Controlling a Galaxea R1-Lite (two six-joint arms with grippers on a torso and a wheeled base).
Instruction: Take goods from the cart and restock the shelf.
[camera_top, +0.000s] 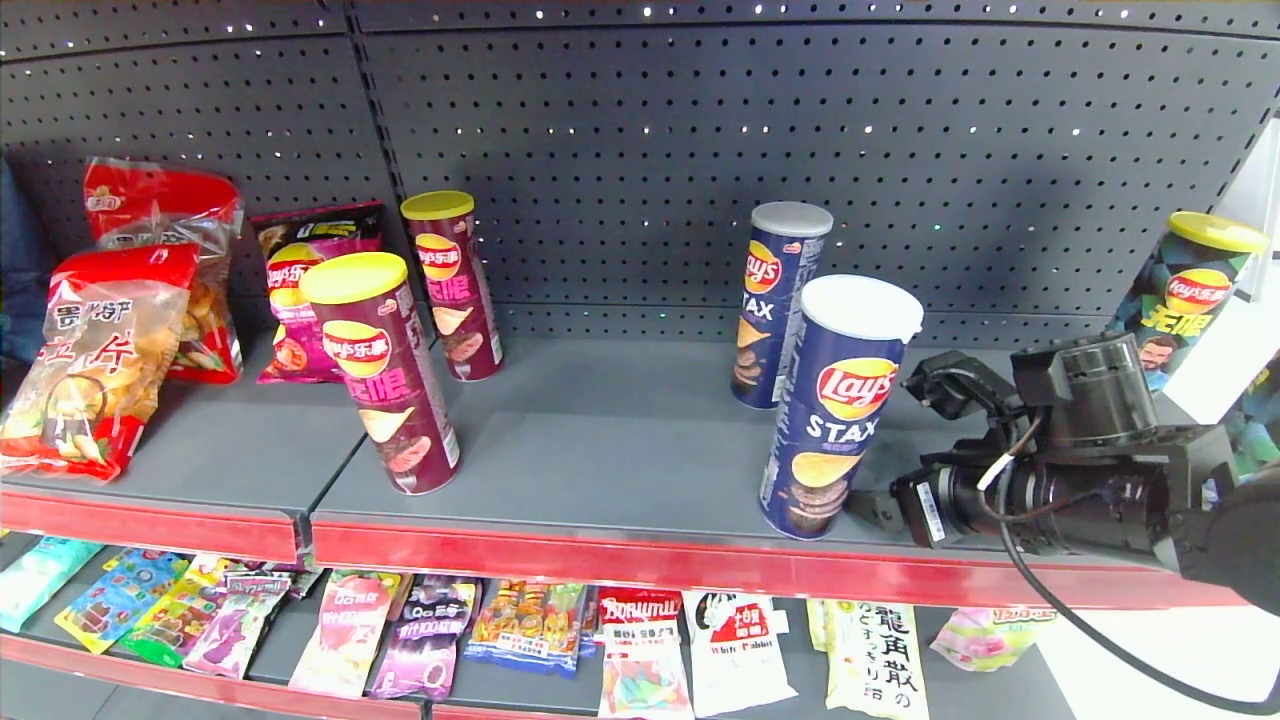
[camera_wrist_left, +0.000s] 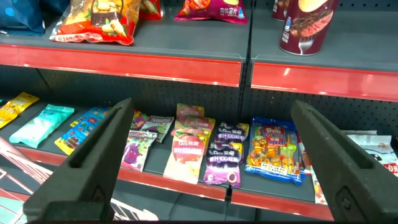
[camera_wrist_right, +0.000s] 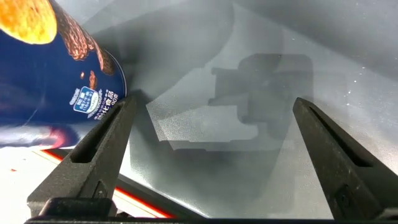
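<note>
Cans stand in short rows on the shelf (camera_top: 600, 450), one behind the other, and this probably explains the place of the front blue can (camera_top: 838, 405). It is upright near the red front edge, almost in line with the rear blue can (camera_top: 782, 300) by the back wall, just as the purple cans (camera_top: 385, 370) make their own row more to the left. Snack bags (camera_top: 100, 350) lean at the far left and a teal can (camera_top: 1195, 285) stands at the far right, so each kind seems to keep its own zone, with a bare strip of shelf between the purple and blue rows. The right claw (camera_wrist_right: 214, 106) lies low over the shelf board, just to the right of the front blue can. Its fingers are spread wide and nothing is between them. In the right wrist view the bottom of the can is just beside one finger (camera_wrist_right: 102, 146), outside the gap, and whether they touch cannot be told. This looks like a can already set down and let go. The low hold near the base makes sense, because a tall narrow can tips easily when it is pushed high up. Being so near the edge, it could fall off if the arm brushes it while drawing back. The left claw (camera_wrist_left: 211, 106) is also wide open and empty. It hangs lower, facing the lower shelf (camera_wrist_left: 186, 185) with its sweets (camera_wrist_left: 221, 155), and seems kept out of the way, ready for the next piece of goods.
</note>
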